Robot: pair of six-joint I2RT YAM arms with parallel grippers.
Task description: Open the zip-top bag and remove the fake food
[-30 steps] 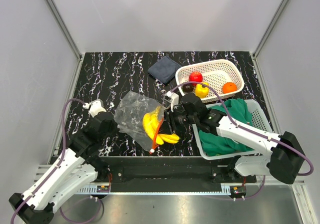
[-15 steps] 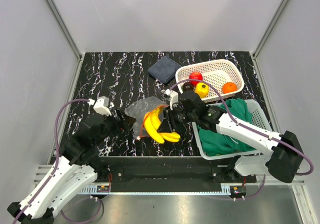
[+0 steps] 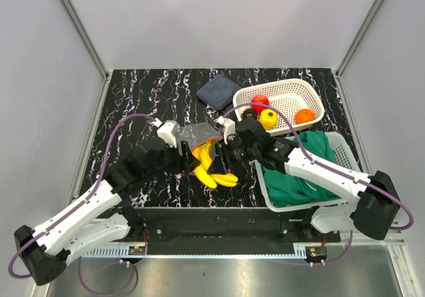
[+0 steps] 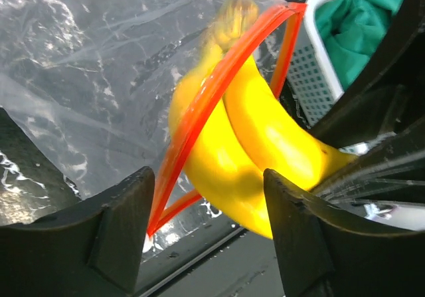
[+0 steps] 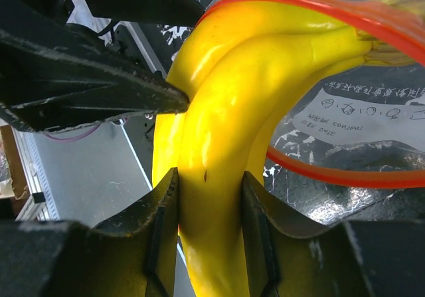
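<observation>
Your left fingers (image 4: 119, 224) let go of the bag (image 4: 99, 78) mid-tabletop (image 3: 139, 98) and now stand spread at its red mouth. The right fingers (image 5: 163, 234) still pinch the bananas (image 5: 212, 164) (half out), so re-grip the bag and pull.

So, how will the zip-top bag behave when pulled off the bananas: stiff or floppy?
Probably floppy: the zip-top bag is thin, wrinkled film draped around the bananas. Likely very light, so it may drag along with them unless held. Its glossy surface could slip; the red zip strip looks firmer to pinch.
</observation>
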